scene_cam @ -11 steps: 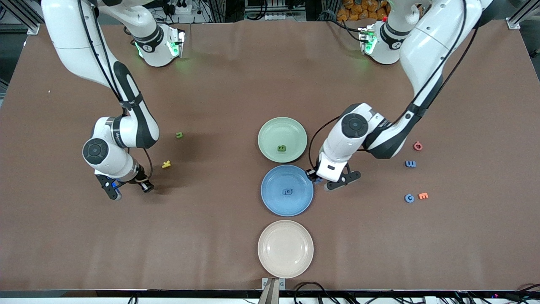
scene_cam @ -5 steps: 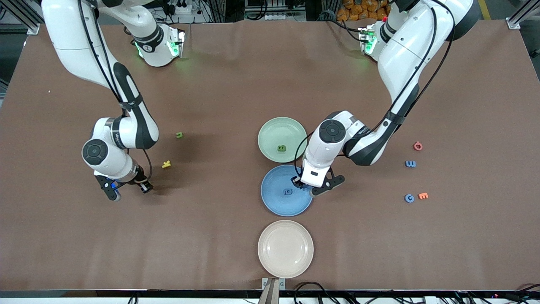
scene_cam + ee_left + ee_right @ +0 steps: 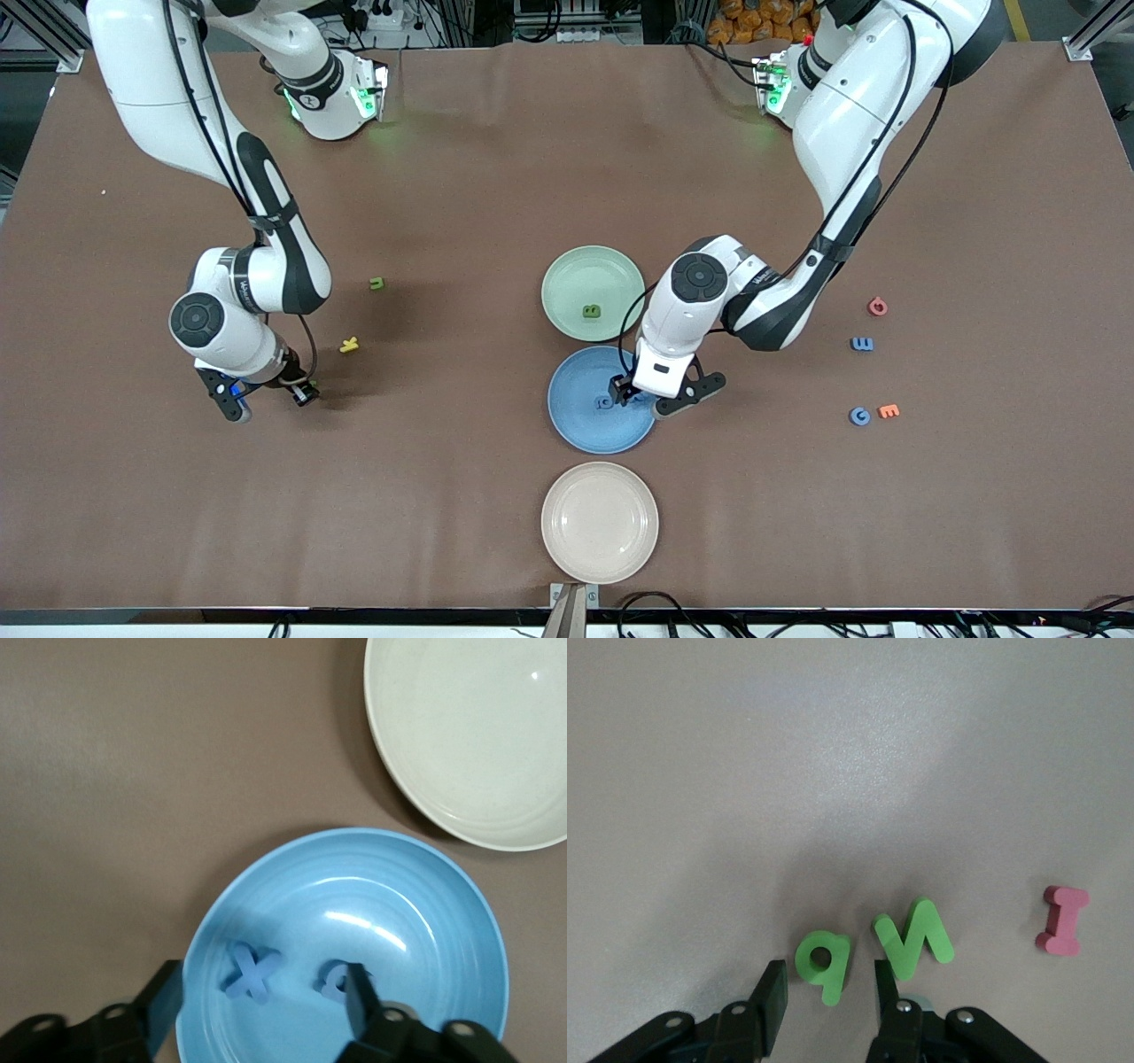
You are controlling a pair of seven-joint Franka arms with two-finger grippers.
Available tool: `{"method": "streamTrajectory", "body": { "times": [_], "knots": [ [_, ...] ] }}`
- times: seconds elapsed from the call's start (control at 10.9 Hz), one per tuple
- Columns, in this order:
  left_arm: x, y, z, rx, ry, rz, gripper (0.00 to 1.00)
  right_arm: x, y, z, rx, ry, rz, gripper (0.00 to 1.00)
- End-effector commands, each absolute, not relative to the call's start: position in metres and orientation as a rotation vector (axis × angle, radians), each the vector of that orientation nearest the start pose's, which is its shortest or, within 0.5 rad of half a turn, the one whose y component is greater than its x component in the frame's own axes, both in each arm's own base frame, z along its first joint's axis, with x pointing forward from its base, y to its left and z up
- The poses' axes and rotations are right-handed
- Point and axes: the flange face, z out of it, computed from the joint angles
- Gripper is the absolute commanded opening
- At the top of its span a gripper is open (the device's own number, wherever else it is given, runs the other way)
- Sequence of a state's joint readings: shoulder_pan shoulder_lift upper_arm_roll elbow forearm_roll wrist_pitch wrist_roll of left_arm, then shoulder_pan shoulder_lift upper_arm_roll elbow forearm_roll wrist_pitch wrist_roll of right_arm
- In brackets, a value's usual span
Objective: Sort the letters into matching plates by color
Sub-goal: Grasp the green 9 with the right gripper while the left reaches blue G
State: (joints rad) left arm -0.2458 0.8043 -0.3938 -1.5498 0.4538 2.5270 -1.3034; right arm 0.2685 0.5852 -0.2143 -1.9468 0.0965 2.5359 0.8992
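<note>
My left gripper (image 3: 633,395) hangs open over the blue plate (image 3: 576,421). In the left wrist view the gripper (image 3: 261,988) straddles a blue X letter (image 3: 251,970) lying free in the blue plate (image 3: 425,904). A round blue letter (image 3: 335,979) lies beside one finger. My right gripper (image 3: 268,399) is low over the table toward the right arm's end. In its wrist view the gripper (image 3: 828,983) stands open around the tail of a green q letter (image 3: 824,961), with gaps on both sides. A green N (image 3: 914,939) lies next to it. The green plate (image 3: 585,275) holds a green letter (image 3: 591,311).
The cream plate (image 3: 600,523) lies nearest the front camera. A green letter (image 3: 376,283) and a yellow one (image 3: 349,345) lie near the right arm. Red (image 3: 877,307), blue (image 3: 862,344), blue (image 3: 859,416) and orange (image 3: 889,410) letters lie toward the left arm's end. A pink I (image 3: 1061,920) lies by the green N.
My left gripper moved from beside the blue plate to over it and opened, leaving the blue X in the plate. The right gripper stayed low in place.
</note>
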Motion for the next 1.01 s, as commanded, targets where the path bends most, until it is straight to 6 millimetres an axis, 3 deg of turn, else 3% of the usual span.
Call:
{"method": "streamTrajectory", "body": {
  "times": [0.0, 0.28, 0.64, 0.92],
  "knots": [
    [0.619, -0.374, 0.226, -3.204, -0.663, -0.290, 1.00, 0.628, 0.034, 0.182, -2.873, 1.382, -0.092, 0.47],
    [0.635, -0.331, 0.231, -3.135, -0.515, -0.198, 1.00, 0.628, 0.032, 0.180, -2.875, 1.386, -0.090, 0.47],
    [0.661, -0.268, 0.236, -3.116, -0.521, -0.159, 1.00, 0.629, 0.032, 0.175, -2.879, 1.385, -0.094, 0.46],
    [0.673, -0.220, 0.247, -3.103, -0.429, -0.101, 1.00, 0.629, 0.032, 0.174, -2.879, 1.385, -0.097, 0.42]
  ]
}}
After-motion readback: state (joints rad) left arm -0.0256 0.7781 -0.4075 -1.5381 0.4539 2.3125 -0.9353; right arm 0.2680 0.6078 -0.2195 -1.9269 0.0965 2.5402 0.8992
